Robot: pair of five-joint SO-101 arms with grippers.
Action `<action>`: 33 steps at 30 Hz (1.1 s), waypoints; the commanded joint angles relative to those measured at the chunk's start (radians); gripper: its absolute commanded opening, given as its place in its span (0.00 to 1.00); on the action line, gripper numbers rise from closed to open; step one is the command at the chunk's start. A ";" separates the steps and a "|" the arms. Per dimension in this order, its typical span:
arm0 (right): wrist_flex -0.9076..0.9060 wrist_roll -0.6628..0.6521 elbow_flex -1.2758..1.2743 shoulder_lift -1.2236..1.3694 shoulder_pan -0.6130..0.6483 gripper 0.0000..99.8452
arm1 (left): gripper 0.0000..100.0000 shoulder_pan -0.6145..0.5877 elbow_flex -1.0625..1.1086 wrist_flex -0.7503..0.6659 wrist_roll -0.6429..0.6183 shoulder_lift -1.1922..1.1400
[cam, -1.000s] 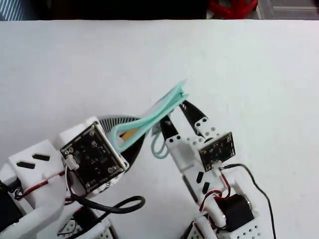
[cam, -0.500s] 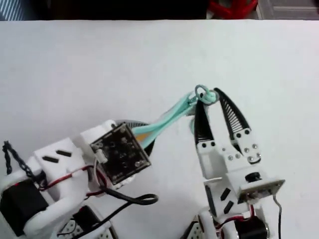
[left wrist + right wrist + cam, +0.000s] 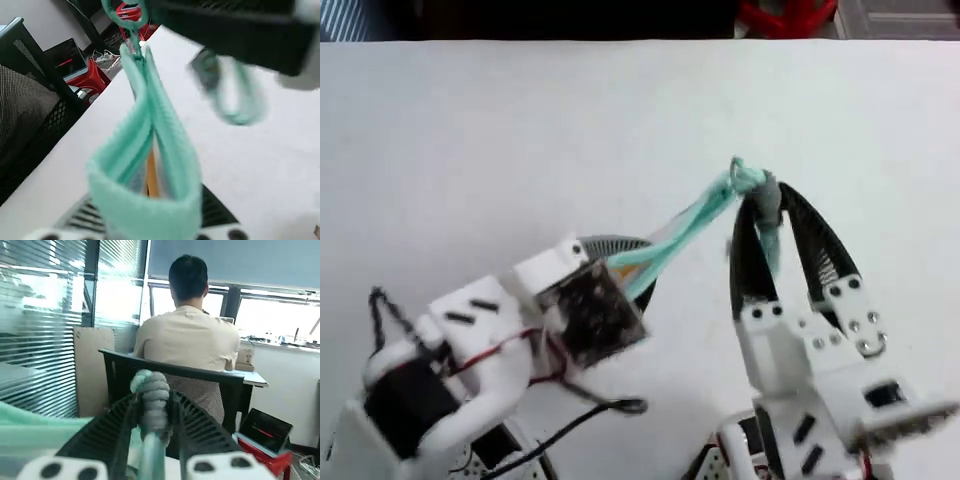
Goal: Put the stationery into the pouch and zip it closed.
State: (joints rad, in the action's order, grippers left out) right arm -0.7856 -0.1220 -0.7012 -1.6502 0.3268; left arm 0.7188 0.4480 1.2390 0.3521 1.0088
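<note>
The mint-green pouch (image 3: 685, 225) hangs stretched in a slanting line between the two pincers, lifted off the white counter (image 3: 470, 130). In the left wrist view its mouth (image 3: 150, 150) gapes at the near end, and an orange pencil (image 3: 151, 177) stands inside the slit. At the far tip sits the green zip ring (image 3: 738, 172), from which a strap (image 3: 152, 390) with a grey wrapped collar runs on; its loop dangles beside the pouch (image 3: 235, 95).

The left pincer (image 3: 620, 262) is pressed onto the pouch's lower end, and the fabric rises straight out from between its ribbed fingers (image 3: 150, 220). The right pincer (image 3: 760, 195) meets the pouch at the opposite, higher end. Its black fingers are pinched on the strap's grey collar just beside the zip ring (image 3: 124, 11), with the green tail hanging down between them (image 3: 152, 400). The pouch itself lies just outside this pincer's tips and points away towards the left arm.
</note>
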 commanded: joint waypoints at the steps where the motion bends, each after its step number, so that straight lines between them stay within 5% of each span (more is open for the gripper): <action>1: -0.071 0.017 0.161 0.039 0.099 0.02 | 0.04 -0.084 0.094 -0.089 -0.021 -0.015; 7: -0.157 0.009 0.247 0.173 0.237 0.02 | 0.04 -0.120 0.110 -0.114 -0.071 -0.012; 18: -0.090 -0.054 0.008 0.200 -0.001 0.03 | 0.04 -0.119 -0.066 0.052 -0.068 -0.005; 21: -0.053 -0.052 -0.095 0.197 -0.054 0.11 | 0.04 -0.120 -0.187 0.120 -0.068 -0.005; 25: -0.051 -0.052 -0.196 0.196 -0.065 0.24 | 0.04 -0.120 -0.301 0.186 -0.068 -0.005; 33: -0.058 0.035 -0.259 0.200 -0.061 0.23 | 0.04 -0.120 -0.313 0.184 -0.074 -0.013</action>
State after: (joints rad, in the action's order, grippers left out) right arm -0.8592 -0.1158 -0.9651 -1.4553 0.2762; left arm 0.6038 0.1872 1.4308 0.2938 0.9889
